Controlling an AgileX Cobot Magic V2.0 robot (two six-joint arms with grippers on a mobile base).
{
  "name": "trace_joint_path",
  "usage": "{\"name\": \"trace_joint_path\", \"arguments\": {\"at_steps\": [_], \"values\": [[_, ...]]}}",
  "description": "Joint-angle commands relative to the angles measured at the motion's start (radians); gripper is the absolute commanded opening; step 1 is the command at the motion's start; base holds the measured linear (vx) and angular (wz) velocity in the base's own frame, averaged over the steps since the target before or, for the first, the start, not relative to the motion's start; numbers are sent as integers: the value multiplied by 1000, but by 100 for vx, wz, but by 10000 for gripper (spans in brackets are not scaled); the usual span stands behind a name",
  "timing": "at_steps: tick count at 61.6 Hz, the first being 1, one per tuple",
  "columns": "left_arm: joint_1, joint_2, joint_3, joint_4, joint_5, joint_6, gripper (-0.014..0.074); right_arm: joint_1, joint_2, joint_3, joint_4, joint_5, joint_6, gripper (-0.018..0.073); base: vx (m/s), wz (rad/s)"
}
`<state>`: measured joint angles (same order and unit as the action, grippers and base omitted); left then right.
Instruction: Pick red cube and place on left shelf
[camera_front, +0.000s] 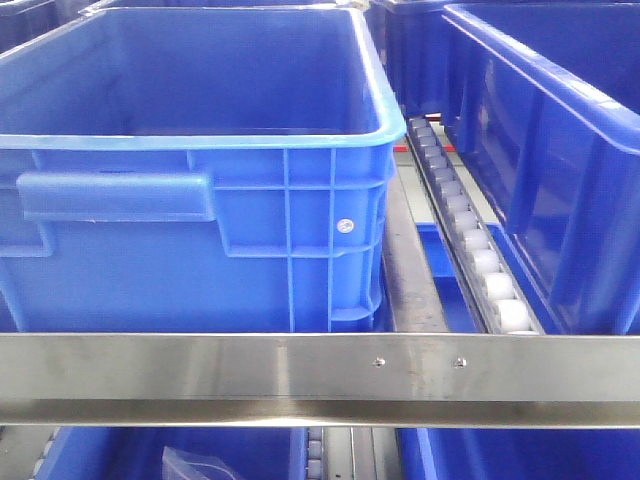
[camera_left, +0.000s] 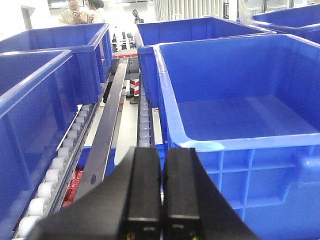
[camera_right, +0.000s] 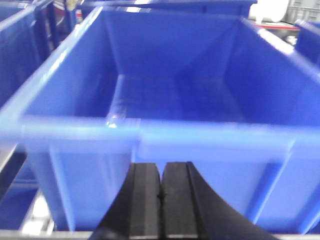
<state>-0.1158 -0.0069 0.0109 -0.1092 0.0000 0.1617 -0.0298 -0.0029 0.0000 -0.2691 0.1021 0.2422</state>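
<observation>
While both pincers, left and right, sit clenched and empty facing shelf crates, red cube unseen: locate it first, then release pincer for pickup.

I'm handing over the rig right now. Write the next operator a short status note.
Left gripper: shut, nothing in it, facing a blue crate on the shelf.
Right gripper: shut, empty, in front of another blue crate.
Shelf: the steel front rail and white rollers show in the front view.
Red cube: not in any view, neither in a crate nor in a gripper.
Done: nothing confirmed.
Left: find the cube, grasp it, set it on the shelf.
</observation>
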Motion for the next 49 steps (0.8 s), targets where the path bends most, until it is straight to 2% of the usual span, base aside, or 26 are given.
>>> {"name": "trace_joint_path", "arguments": {"at_steps": [1, 26, 31, 38, 49], "values": [[-2, 8, 22, -9, -84, -2, 106, -7, -28, 5, -2, -124, 3, 54, 0, 0], [-2, 8, 22, -9, -84, -2, 106, -4, -25, 4, 3, -121, 3, 54, 0, 0], [-2, 8, 22, -9, -84, -2, 106, -4, -25, 5, 57, -117, -10, 54, 0, 0], [-2, 8, 22, -9, -84, -2, 106, -4, -25, 5, 182, -113, -136, 54, 3, 17], [-2, 8, 22, -9, -84, -2, 106, -4, -25, 5, 187, -120, -159, 54, 0, 0]]}}
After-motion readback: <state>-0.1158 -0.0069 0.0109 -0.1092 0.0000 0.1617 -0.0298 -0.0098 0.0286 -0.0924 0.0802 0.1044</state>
